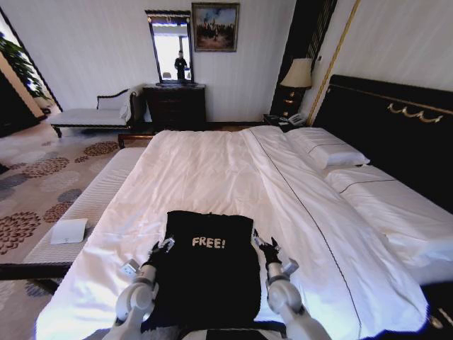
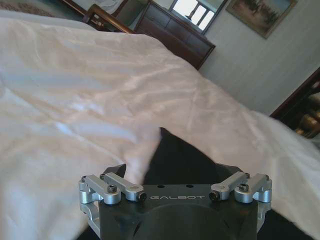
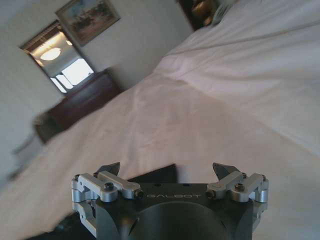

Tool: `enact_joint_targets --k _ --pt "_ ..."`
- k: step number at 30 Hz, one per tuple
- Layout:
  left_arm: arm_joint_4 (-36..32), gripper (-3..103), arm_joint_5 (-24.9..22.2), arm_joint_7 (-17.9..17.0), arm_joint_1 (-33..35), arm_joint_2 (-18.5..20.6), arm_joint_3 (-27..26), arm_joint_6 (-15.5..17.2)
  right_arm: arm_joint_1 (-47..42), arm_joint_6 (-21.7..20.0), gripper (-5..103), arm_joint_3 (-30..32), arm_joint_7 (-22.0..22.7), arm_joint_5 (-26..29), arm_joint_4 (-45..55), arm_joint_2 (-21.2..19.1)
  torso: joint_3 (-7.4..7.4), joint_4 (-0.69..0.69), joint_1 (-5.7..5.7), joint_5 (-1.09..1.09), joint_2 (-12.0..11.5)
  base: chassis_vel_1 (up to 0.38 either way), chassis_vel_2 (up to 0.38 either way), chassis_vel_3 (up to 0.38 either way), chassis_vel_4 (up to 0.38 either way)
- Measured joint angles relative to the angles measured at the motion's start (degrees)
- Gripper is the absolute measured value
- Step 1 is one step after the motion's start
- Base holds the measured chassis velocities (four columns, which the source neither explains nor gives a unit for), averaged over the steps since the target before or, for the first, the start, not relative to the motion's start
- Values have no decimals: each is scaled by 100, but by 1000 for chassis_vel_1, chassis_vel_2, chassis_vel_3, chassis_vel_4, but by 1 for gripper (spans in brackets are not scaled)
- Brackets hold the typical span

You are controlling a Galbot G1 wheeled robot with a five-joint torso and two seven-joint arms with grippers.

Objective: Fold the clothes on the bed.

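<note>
The clothes (image 1: 209, 276), a black T-shirt with white "FREE!" lettering, lie flat on the near end of the bed (image 1: 212, 170), which has white sheets. My left gripper (image 1: 161, 246) is at the shirt's left shoulder edge and my right gripper (image 1: 267, 248) at its right shoulder edge. In the left wrist view the left gripper (image 2: 172, 172) stands open, with a black corner of the clothes (image 2: 177, 157) lying between its fingers. The right gripper (image 3: 166, 170) is open too, and the edge of the clothes (image 3: 150, 177) sits by one finger over white sheet.
White pillows (image 1: 329, 150) lie against the black headboard (image 1: 396, 127) on the right. A pale bench (image 1: 88, 205) with a white card (image 1: 68, 230) runs along the bed's left side. A dark dresser (image 1: 175, 105), a chaise (image 1: 95, 113) and a lamp (image 1: 297, 74) stand by the far wall.
</note>
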Motion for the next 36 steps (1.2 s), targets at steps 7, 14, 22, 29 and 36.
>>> enact_joint_targets --k 7,14,22,29,36 --pt "-51 100 -148 -148 35 48 -379 45 915 -212 100 -431 -1262 985 -1003 -996 1 2 0 2 0 0 0 0 0" --pt "-435 100 -355 -129 75 204 -649 163 1797 -124 100 -871 -2261 1069 -2302 -910 1 2 0 1 0 0 0 0 0" --pt "-532 100 -489 -315 23 281 -698 244 2271 -83 100 -1049 -2385 1040 -3187 -442 0 2 0 0 -1 0 0 0 0" --pt "-422 100 -599 -390 -100 408 -733 260 2391 18 100 -1007 -2206 1048 -3449 17 0 2 0 -1 0 0 0 0 0" --pt "-257 100 -614 -422 -254 389 -608 263 2389 218 74 -975 -2005 1032 -3527 137 0 2 0 0 0 0 0 0 0"
